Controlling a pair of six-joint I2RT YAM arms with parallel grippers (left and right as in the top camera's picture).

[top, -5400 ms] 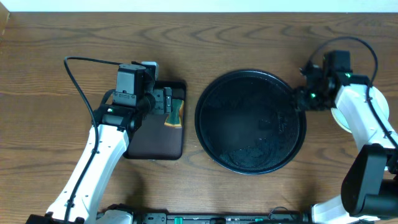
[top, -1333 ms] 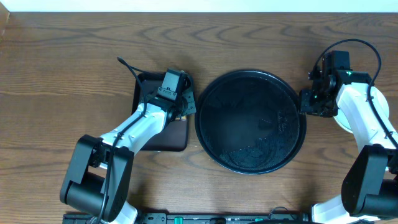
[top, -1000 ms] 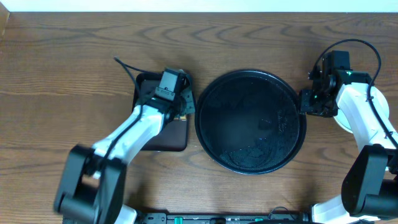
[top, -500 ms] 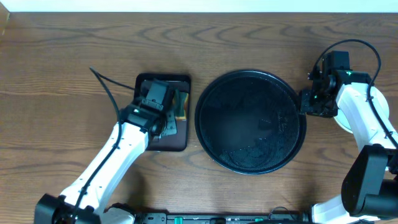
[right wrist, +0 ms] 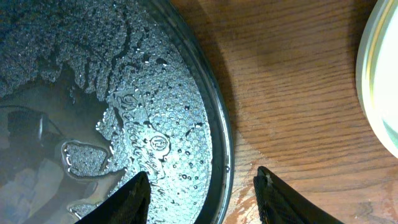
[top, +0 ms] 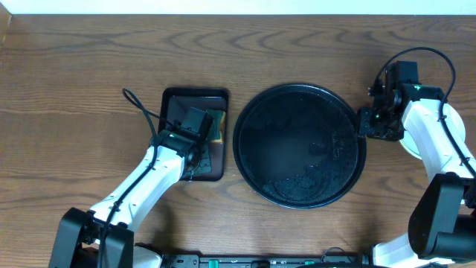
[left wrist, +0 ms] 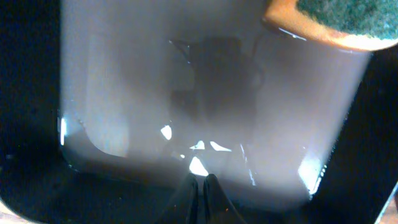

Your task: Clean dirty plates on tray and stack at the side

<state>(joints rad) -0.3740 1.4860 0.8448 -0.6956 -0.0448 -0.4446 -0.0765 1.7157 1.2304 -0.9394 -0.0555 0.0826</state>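
The round black tray (top: pixel 247 112) lies mid-table, wet with water drops and with nothing standing on it. Its beaded rim (right wrist: pixel 221 143) passes between the fingers of my right gripper (right wrist: pixel 204 177), which is open and holds nothing. In the overhead view that right gripper (top: pixel 374 123) hovers at the tray's right edge. Pale plates (top: pixel 408 143) sit on the table to the right, mostly hidden under the right arm; one rim (right wrist: pixel 380 81) shows in the right wrist view. My left gripper (left wrist: pixel 200 186) is shut and empty, low over a small rectangular tray.
The dark rectangular tray (top: pixel 175 100) lies left of the round one, its wet floor (left wrist: pixel 186 93) shining. A green-and-yellow sponge (top: pixel 216 126) rests at its right side, also seen as the sponge (left wrist: pixel 336 18) ahead of the left fingers.
My left arm has drawn back toward the front left over the rectangular tray, away from the sponge. The right arm has stayed put.
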